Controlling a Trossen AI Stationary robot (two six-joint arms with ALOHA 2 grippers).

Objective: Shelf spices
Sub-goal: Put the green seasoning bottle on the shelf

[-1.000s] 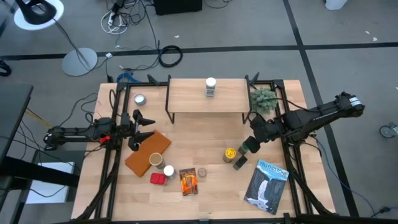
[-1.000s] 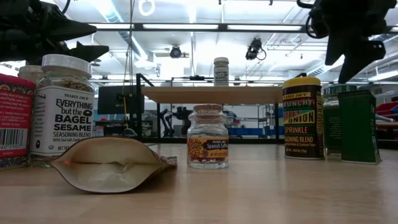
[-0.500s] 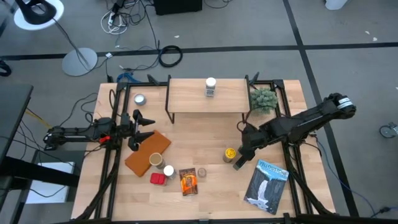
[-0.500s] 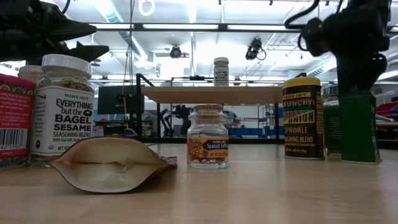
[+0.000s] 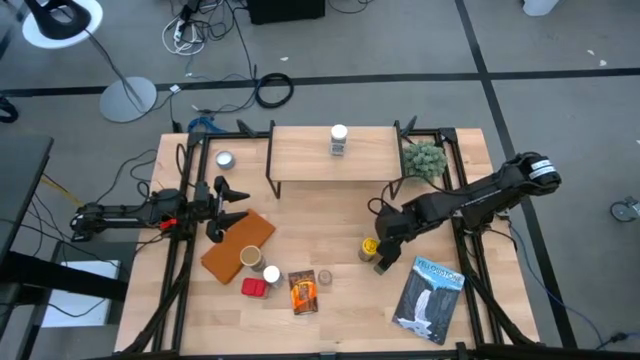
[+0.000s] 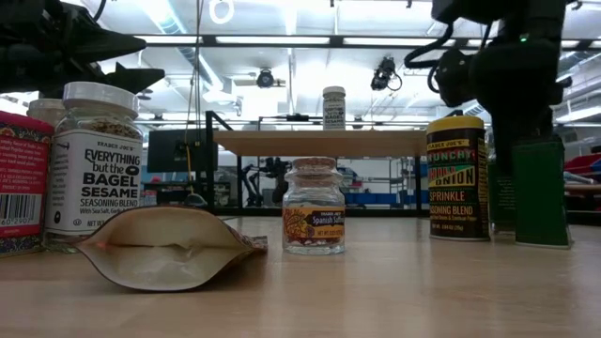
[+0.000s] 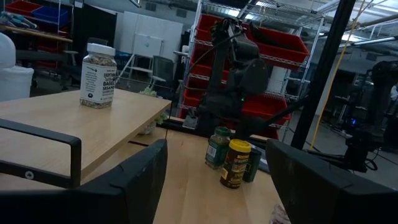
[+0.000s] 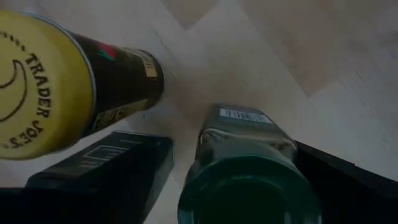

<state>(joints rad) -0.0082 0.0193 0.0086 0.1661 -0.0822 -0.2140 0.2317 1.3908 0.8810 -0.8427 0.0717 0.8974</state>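
R gripper (image 5: 388,238) sits low over the green-lidded jar (image 8: 249,177), fingers spread wide either side, no grip yet; yellow-lidded jar (image 5: 371,246) and dark box (image 5: 386,262) crowd just beside. L gripper (image 5: 236,205) part open, empty, near brown slab (image 5: 238,245). Shelf (image 5: 333,155) carries one white-lidded jar (image 5: 339,139); potted plant (image 5: 424,158) beside it.

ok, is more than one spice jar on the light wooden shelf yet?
No, only one white-lidded jar stands on the shelf's top board.
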